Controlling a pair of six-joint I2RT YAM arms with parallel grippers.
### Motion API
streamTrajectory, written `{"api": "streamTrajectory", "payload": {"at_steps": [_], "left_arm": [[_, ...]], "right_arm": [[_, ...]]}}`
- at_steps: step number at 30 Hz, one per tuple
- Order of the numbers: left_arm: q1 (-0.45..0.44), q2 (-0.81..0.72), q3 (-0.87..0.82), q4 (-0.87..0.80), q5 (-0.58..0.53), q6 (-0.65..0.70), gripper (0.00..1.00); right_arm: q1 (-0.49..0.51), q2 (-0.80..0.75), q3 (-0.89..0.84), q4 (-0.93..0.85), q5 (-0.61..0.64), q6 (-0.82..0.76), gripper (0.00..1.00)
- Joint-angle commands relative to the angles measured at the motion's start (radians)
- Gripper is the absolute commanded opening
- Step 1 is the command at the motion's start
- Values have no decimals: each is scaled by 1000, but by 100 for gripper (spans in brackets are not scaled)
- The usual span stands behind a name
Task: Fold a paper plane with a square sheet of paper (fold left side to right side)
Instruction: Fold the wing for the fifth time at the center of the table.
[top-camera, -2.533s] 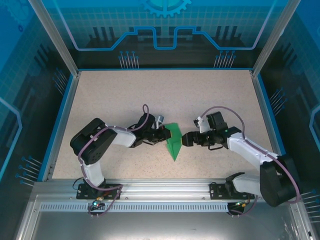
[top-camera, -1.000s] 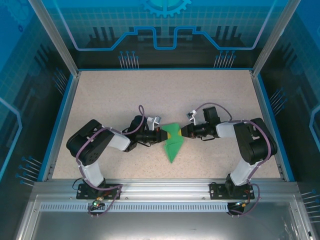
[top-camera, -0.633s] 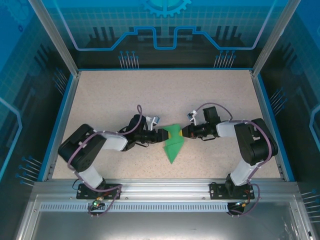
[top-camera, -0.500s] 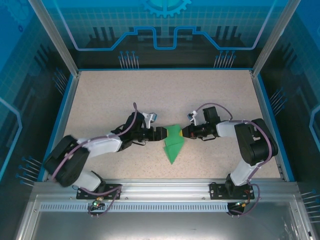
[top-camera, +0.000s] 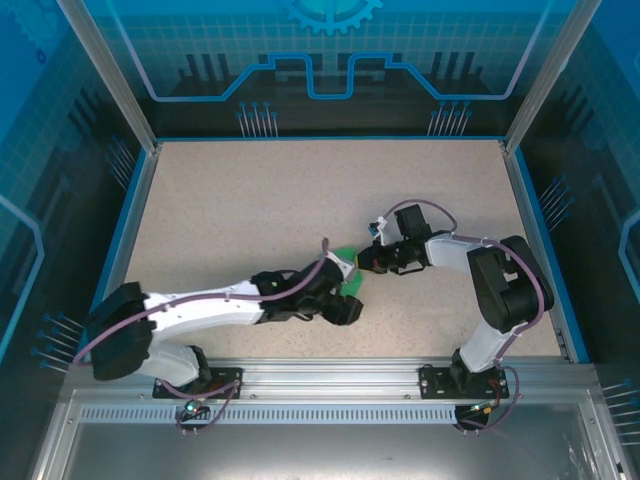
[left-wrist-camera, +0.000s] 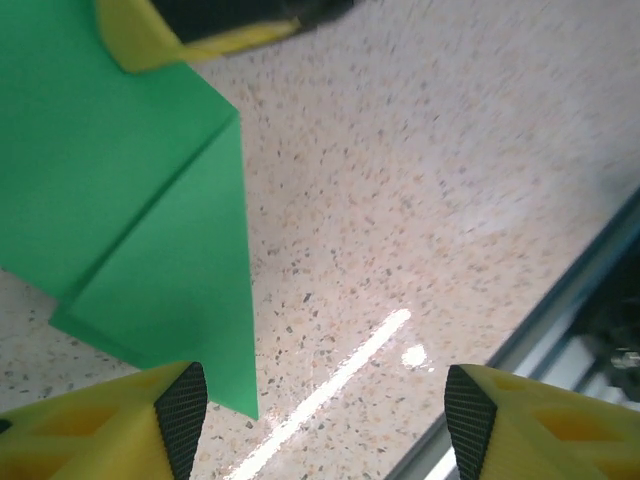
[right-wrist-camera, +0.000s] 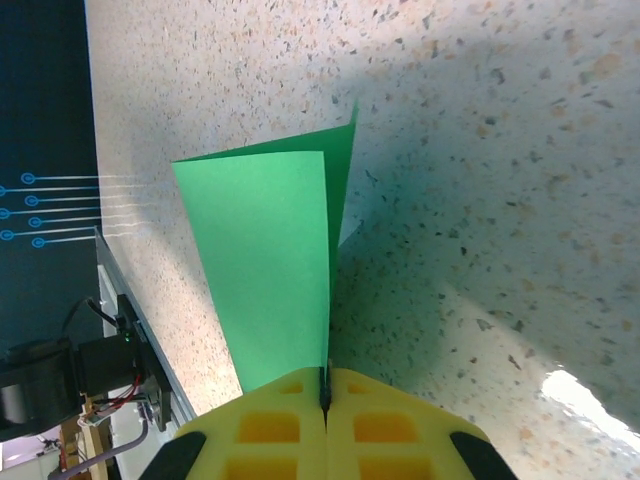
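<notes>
The green sheet of paper (top-camera: 345, 260) is folded into a narrow pointed plane shape at mid-table. My right gripper (top-camera: 363, 264) is shut on its right edge; in the right wrist view the paper (right-wrist-camera: 270, 260) stands on edge, coming straight out of the closed jaws (right-wrist-camera: 325, 388). My left gripper (top-camera: 345, 308) reaches across low over the paper's near pointed end and hides part of it. In the left wrist view its fingers (left-wrist-camera: 182, 405) stand wide apart with bare table between them. There the paper's tip (left-wrist-camera: 215, 330) lies just beside the left finger.
The speckled table (top-camera: 300, 190) is ringed by blue walls. A metal rail (top-camera: 320, 375) runs along the near edge close to the left gripper, and it also appears as the rail (left-wrist-camera: 560, 330) at the lower right of the left wrist view.
My left gripper has opened and let go of the paper's left edge. That arm swung toward the near side, over the paper's pointed end. The right gripper stays shut on the paper.
</notes>
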Motion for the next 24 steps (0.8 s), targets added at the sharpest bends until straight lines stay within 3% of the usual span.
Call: {"api": "streamTrajectory", "payload": {"at_steps": [1, 14, 24], "left_arm": [[-31, 66, 79, -88, -152, -5, 67], [-87, 337, 241, -224, -308, -47, 61], [-93, 389, 284, -285, -355, -81, 50]], "right_arm": [[23, -20, 32, -81, 44, 41, 0], [53, 1, 52, -102, 62, 81, 0], [57, 20, 53, -115, 73, 73, 0]]}}
